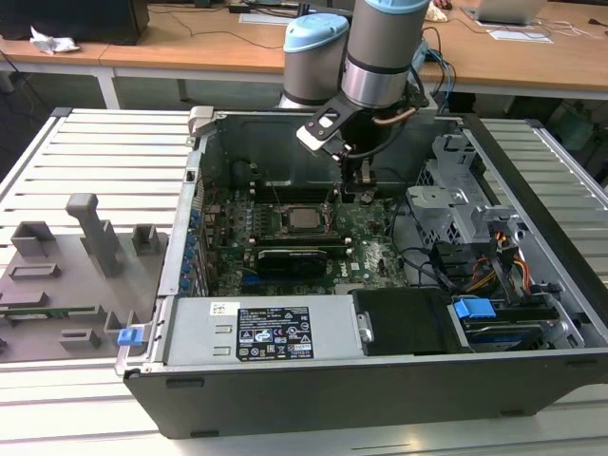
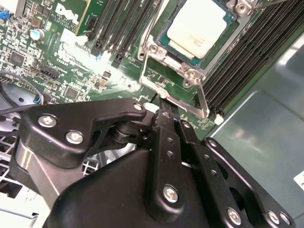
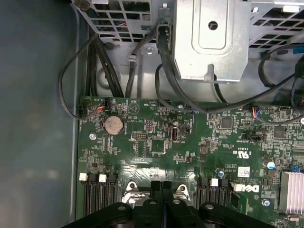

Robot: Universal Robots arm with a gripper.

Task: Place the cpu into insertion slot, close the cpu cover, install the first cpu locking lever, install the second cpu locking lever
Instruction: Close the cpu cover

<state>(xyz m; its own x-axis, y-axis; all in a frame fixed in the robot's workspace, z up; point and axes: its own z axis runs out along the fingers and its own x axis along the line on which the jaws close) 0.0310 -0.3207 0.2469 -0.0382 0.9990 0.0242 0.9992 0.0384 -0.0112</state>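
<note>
While the silver-topped square cpu (image 2: 197,28) sits in the dark, metal-rimmed insertion slot (image 2: 159,71) beside the raised thin grey metal cpu cover (image 2: 221,50), I hold the black gripper (image 2: 172,118), fingers pressed together, beside that cover, apparently to push it closed.

Your exterior view looks down into the open computer case (image 1: 380,399). In both wrist views you sit close over its motherboard (image 2: 71,61) (image 3: 156,137), behind the hand (image 2: 164,113) (image 3: 162,183).

Arm (image 1: 383,57) steeply downward, hand (image 1: 364,180) low, fingers (image 3: 156,187) pressed together.
</note>
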